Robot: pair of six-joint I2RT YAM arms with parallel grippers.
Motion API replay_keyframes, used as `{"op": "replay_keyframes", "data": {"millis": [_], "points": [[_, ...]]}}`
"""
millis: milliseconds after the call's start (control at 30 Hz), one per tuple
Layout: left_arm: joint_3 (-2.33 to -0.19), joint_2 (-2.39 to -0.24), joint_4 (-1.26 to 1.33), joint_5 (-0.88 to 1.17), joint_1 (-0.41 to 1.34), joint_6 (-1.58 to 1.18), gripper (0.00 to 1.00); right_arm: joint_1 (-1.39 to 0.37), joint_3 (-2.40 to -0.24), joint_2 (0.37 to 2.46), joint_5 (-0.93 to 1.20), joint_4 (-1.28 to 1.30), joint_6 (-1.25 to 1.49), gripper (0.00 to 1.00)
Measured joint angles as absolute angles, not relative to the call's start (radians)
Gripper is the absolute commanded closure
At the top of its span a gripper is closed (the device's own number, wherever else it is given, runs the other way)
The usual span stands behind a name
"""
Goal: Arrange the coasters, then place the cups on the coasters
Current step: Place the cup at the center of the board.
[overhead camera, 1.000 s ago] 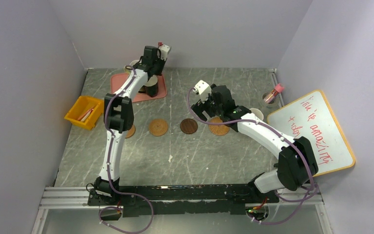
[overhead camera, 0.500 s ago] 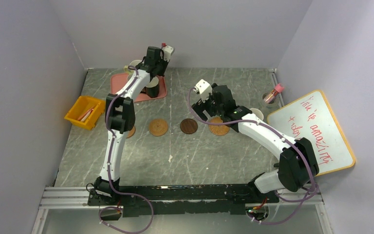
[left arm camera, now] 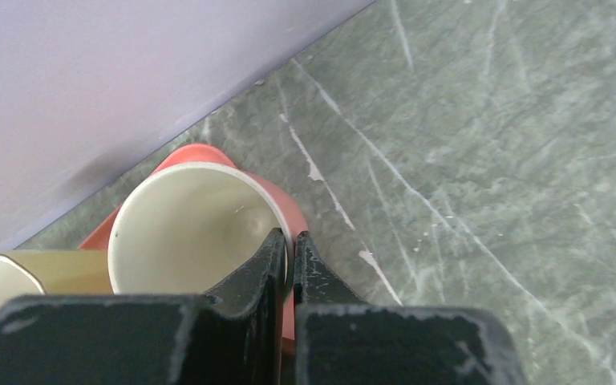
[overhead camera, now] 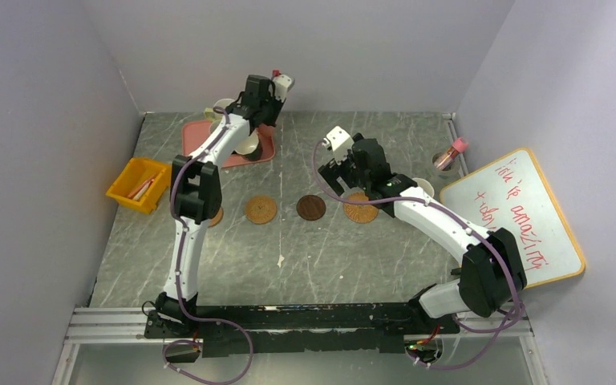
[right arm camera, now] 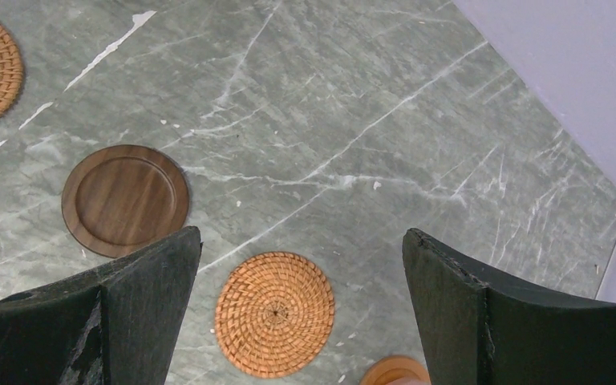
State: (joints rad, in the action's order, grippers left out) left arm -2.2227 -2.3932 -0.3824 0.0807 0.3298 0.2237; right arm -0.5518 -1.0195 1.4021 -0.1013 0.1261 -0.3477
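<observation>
Pink cup [left arm camera: 178,231] at the far left, clamped at its rim by the left gripper [left arm camera: 290,243], is best lifted straight and level; the right gripper [right arm camera: 301,239] is spread wide, empty.

Red marker handwriting on whiteboard [overhead camera: 513,216], right of the right gripper [overhead camera: 337,178], one word perhaps "amazing", rest illegible.

A grey-green marbled bench [overhead camera: 329,257] carries a flat pink tray [overhead camera: 195,140] near its far left corner. Left of the tray and nearer the camera sits a yellow bin [overhead camera: 117,191] holding slim sticks. Well to the tray's right, a small clear jar [overhead camera: 447,158] with a pink lid stands just beside a whiteboard [overhead camera: 513,220] bearing red handwriting.
</observation>
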Motion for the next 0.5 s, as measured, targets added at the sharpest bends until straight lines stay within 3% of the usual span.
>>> {"op": "replay_keyframes", "data": {"millis": [500], "points": [[-2.161,-2.344,-0.399,0.109,0.442,0.225,0.95,-0.543,-1.019,1.402,-0.122,0.125,-0.343,0.00]]}}
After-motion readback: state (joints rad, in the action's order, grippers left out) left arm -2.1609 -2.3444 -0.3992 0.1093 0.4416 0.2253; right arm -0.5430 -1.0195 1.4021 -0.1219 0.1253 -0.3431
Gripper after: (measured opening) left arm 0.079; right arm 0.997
